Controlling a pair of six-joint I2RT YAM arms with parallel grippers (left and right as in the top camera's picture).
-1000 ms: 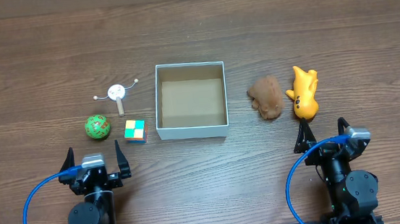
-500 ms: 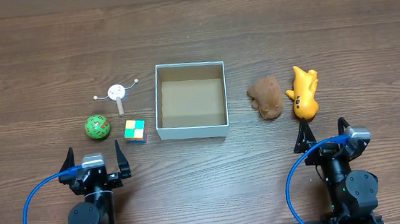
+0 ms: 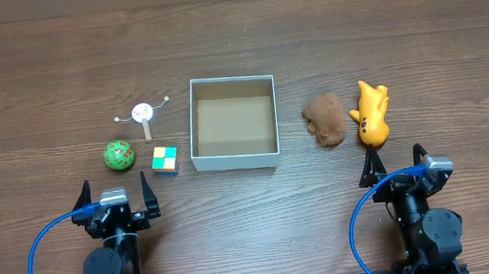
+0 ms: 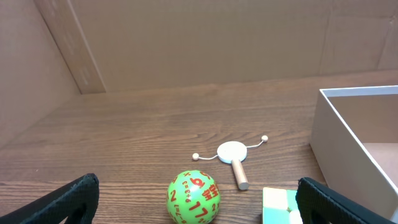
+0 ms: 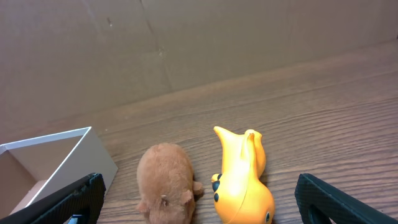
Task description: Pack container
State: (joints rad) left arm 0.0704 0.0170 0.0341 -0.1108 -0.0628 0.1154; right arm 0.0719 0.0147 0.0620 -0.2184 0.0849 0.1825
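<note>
The container [image 3: 192, 124], a square white-walled box with a brown floor, sits mid-table and holds nothing; its wall shows in the left wrist view [image 4: 339, 143] and the right wrist view [image 5: 62, 155]. Left of it lie a green numbered ball [image 3: 119, 155] [image 4: 193, 196], a coloured cube [image 3: 165, 159] [image 4: 281, 205] and a small white rattle drum [image 3: 143, 115] [image 4: 232, 153]. Right of it lie a brown plush animal [image 3: 326, 118] [image 5: 166, 180] and a yellow toy [image 3: 371, 113] [image 5: 242, 177]. My left gripper [image 3: 114, 198] [image 4: 199, 205] and right gripper [image 3: 396, 170] [image 5: 199, 202] are open and empty near the front edge.
Brown cardboard walls stand behind the wooden table [image 3: 235, 31]. Blue cables [image 3: 37, 253] loop beside each arm base at the front.
</note>
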